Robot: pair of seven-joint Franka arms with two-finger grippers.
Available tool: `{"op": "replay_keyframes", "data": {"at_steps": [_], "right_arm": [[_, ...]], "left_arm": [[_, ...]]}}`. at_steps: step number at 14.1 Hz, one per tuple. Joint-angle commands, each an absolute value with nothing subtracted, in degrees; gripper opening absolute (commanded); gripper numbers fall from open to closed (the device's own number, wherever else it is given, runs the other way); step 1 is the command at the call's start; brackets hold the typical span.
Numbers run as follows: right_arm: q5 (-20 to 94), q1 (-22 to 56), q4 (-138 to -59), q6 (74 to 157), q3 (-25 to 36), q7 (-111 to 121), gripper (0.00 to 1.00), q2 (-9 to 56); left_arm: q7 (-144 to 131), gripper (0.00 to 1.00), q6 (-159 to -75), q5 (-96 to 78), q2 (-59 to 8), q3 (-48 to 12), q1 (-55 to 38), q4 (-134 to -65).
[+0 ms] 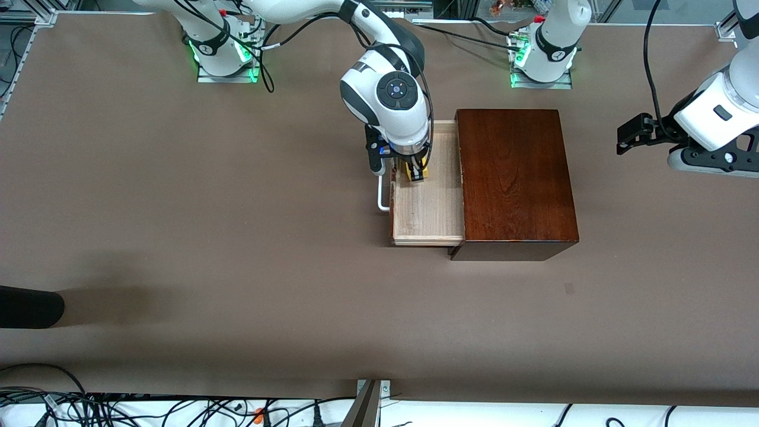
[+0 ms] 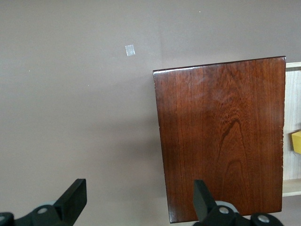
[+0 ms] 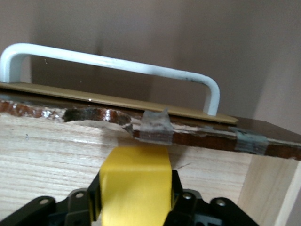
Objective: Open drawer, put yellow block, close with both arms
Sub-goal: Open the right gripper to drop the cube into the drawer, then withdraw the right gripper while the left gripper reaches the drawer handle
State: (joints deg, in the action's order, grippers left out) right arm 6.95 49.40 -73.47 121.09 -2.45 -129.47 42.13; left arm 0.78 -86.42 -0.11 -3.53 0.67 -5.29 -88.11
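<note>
The drawer (image 1: 428,207) stands pulled out of the box (image 1: 514,178). My right gripper (image 1: 417,172) is letting go of the block (image 3: 135,186), low inside the tray near the handle (image 3: 113,63). Closing remains. My left gripper (image 2: 136,200) waits spread and empty beside the box.

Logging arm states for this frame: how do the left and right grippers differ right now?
The right gripper is letting go of the yellow block, down in the open drawer; the left gripper is open and empty. The right points straight down; the left waits off the box's end, at the left arm's end of the table. Both have black fingers.
</note>
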Motion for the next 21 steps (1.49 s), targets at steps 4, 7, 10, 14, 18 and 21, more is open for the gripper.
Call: {"op": "replay_keyframes", "data": {"at_steps": [4,7,10,14,18,21], "right_arm": [[4.4,49.0,-70.8,113.9,-1.3,-129.4,1.0,39.1],[5.0,45.5,-70.0,107.6,-1.4,-123.0,1.0,33.9],[5.6,41.1,-70.0,102.1,-1.3,-110.0,1.0,29.5],[5.0,34.8,-70.4,93.5,-0.4,-85.9,1.0,27.2],[7.4,32.8,-72.0,90.2,8.3,-61.2,1.0,26.3],[9.7,31.1,-73.4,89.6,14.8,-41.6,1.0,25.8]], "left_arm": [[1.6,1.0,-86.5,-1.1,-3.0,1.0,-5.5,-88.6],[1.6,1.0,-86.6,-1.1,-3.0,0.9,-5.5,-88.5],[1.5,1.0,-86.5,-1.1,-3.0,0.9,-5.6,-88.5],[1.5,1.0,-86.7,-1.3,-3.0,0.6,-5.7,-88.4],[1.6,1.0,-86.7,-1.4,-5.4,-5.1,-5.9,-85.5],[-0.3,1.0,-87.0,-1.0,-6.1,-13.3,-5.8,-83.8]]}}
